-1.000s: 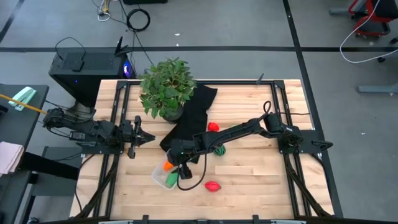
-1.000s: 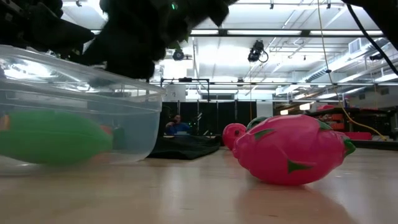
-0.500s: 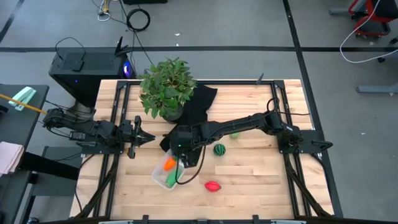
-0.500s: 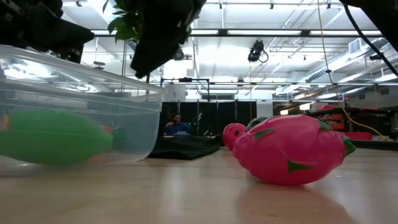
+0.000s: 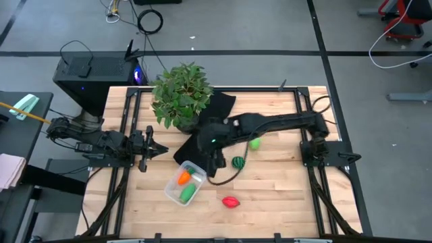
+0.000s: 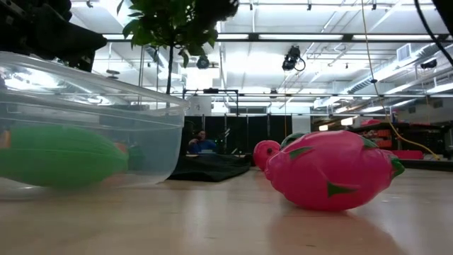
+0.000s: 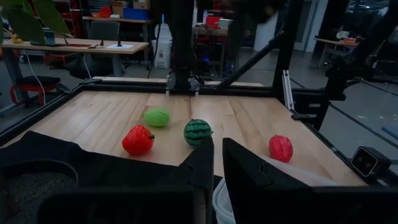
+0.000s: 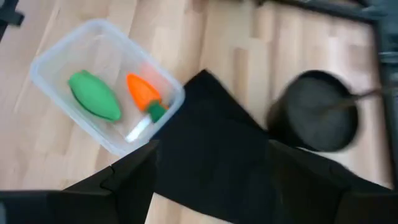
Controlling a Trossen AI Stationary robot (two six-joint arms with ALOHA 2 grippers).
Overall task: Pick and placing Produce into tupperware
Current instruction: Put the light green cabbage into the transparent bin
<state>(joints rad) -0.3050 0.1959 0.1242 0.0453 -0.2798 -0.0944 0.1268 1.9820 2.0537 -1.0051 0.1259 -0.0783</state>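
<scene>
The clear tupperware [image 5: 184, 183] sits near the table's near edge and holds the orange carrot [image 5: 183, 178] and the long green toy [image 5: 187, 194]. They also show in the right wrist view: tupperware [image 8: 107, 93], carrot [image 8: 143, 92], green toy [image 8: 93, 95]. On the bare wood lie a red toy [image 5: 231, 202], the striped dark green one [image 5: 237, 162] and the light green one [image 5: 254, 143]. The second red toy [image 7: 138, 140] shows in the left wrist view. My right gripper [image 5: 214, 165] hangs open and empty over the black cloth [image 5: 206, 128]. My left gripper [image 5: 152, 145] waits shut at the table's left edge.
A large potted plant [image 5: 179, 94] stands at the far left, with its pot beside the black cloth [image 8: 217, 155]. Metal frame rails run along both sides of the table. Open wood lies to the right of the tupperware, around the red toy [image 6: 329, 170].
My right gripper has risen from just over the tupperware and swung toward the far edge, ending above the black cloth. In the low view its dark shape has lifted to the top edge. The carrot and the green toy stay in the tupperware.
</scene>
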